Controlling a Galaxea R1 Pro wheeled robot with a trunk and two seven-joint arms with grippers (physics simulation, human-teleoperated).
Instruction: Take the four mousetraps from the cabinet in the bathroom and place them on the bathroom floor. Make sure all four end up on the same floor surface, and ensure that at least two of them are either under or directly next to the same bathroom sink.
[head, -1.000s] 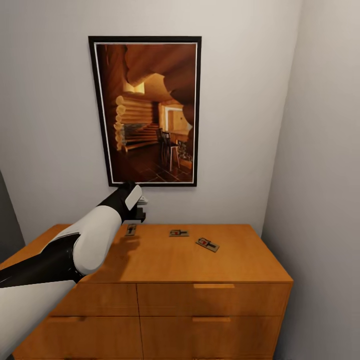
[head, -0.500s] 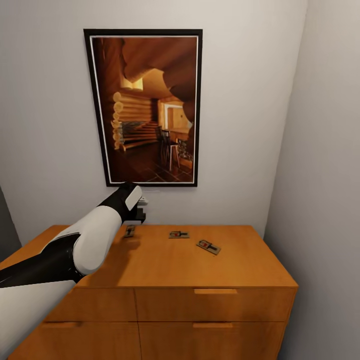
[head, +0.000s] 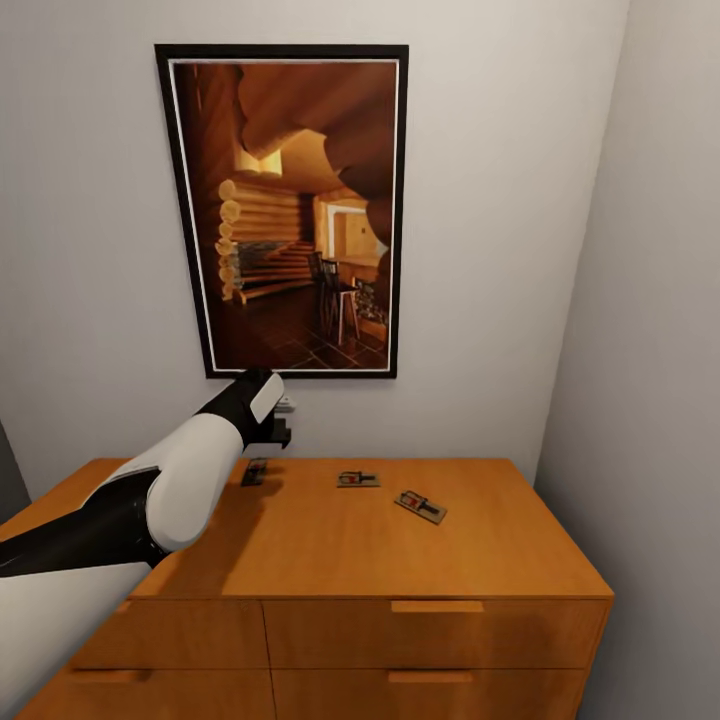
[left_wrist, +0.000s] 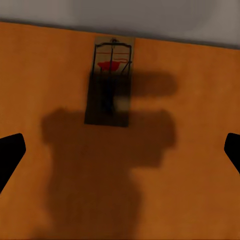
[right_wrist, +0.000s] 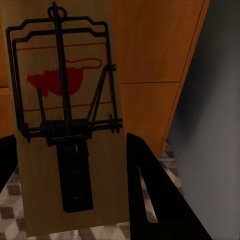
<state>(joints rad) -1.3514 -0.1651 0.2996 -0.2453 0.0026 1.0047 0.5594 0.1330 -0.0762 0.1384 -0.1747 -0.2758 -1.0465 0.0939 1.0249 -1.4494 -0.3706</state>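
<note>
Three mousetraps lie flat on the smooth top of the cabinet (head: 380, 545), toward its back edge near the wall. The leftmost mousetrap (head: 256, 471) sits just beneath the left gripper (head: 276, 432), in its shadow; the left wrist view shows this same trap (left_wrist: 111, 82) lying lengthwise with its red bait patch toward the wall. The middle mousetrap (head: 357, 479) lies a little to the right, and the third mousetrap (head: 421, 506) rests further right and nearer the front, turned at a slant. All three are apart from each other.

The fourth mousetrap (right_wrist: 67, 125) is clamped in the right gripper (right_wrist: 70, 200), held upright between its dark fingers (right_wrist: 155, 200), its black spring bar and red patch facing the wrist camera. Behind it are the cabinet's drawer fronts and a strip of the patterned bathroom floor (right_wrist: 172, 167).

The left gripper hovers above the cabinet top with its jaws spread wide, empty, its two fingertips (left_wrist: 10, 155) at the edges of the wrist view, clear of the trap below.

A framed picture (head: 285, 210) of a log interior hangs on the wall above the cabinet.
</note>
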